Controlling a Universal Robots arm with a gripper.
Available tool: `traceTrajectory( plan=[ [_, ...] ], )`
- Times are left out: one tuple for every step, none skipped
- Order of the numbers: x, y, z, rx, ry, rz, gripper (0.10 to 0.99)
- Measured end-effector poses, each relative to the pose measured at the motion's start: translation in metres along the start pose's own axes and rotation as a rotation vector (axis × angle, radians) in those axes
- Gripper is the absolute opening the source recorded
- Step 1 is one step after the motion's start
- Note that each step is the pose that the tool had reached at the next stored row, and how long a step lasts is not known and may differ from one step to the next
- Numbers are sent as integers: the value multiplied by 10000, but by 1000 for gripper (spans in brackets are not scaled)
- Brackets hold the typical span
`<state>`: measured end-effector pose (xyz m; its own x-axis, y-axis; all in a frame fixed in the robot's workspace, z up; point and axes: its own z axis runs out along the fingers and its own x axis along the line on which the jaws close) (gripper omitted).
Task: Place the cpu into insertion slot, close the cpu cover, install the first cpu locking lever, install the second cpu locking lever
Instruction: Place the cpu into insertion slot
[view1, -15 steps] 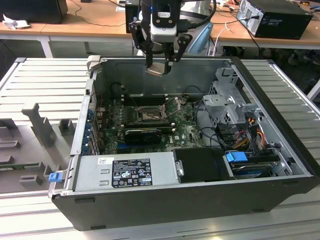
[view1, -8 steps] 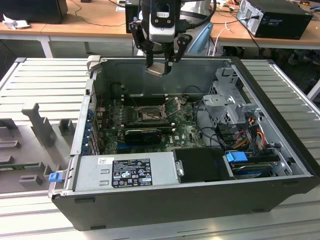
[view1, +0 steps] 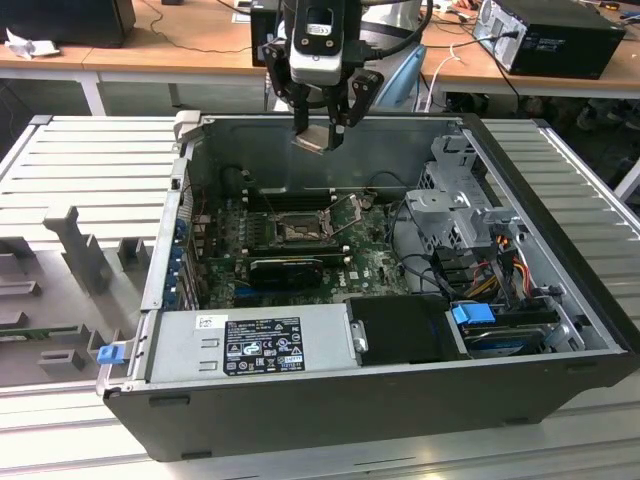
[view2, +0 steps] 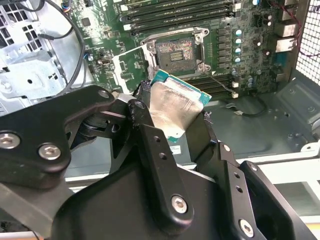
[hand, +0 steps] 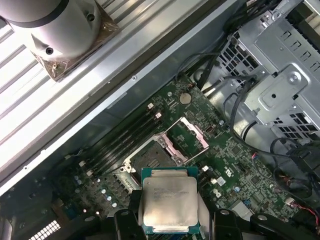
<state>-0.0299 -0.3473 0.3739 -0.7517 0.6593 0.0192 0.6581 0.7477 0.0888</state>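
— Gripper (view1: 320, 125) state?

— Clamped on the cpu (view1: 312, 138), black fingers (view2: 145, 125) pressing on two opposite edges. Hangs high over the open computer case (view1: 300, 400), close to its far wall in the exterior view, well clear of the green motherboard (view1: 375, 262) below.

— Pose of the chip?

— Tilted in the exterior view. Shows a silvery-grey top with green edging in both wrist views, seen as the cpu (hand: 169, 200) between the fingertips in the first wrist view.

— And the insertion slot (hand: 151, 156)?

— Sits near the middle of the motherboard, beside the long memory slots (view2: 177, 10), silvery metal rim around a brownish contact field, contacts exposed. Lies well apart from the cpu, lower down in the case.

— State of the cpu cover (hand: 200, 136)?

— Swung up off the slot, standing open along one side of it, square window showing board behind.

— Anything else in the case?

— Grey power supply (view1: 250, 345) along the near wall, metal drive cage (view1: 455, 200) toward the exterior view's right.
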Motion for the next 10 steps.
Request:
traceTrajectory(
  plan=[
    [0,0,0,-2,-7,89,529],
    [0,0,0,-3,-12,141,529],
    [0,0,0,-3,-17,198,529],
    [0,0,0,-4,-22,251,529],
    [0,0,0,-7,-28,314,529],
    [0,0,0,-7,-36,404,529],
    [0,0,0,-10,-44,493,529],
    [0,0,0,-11,-53,595,529],
    [0,0,0,-12,-58,651,529],
    [0,0,0,-14,-63,708,529]
  ],
)
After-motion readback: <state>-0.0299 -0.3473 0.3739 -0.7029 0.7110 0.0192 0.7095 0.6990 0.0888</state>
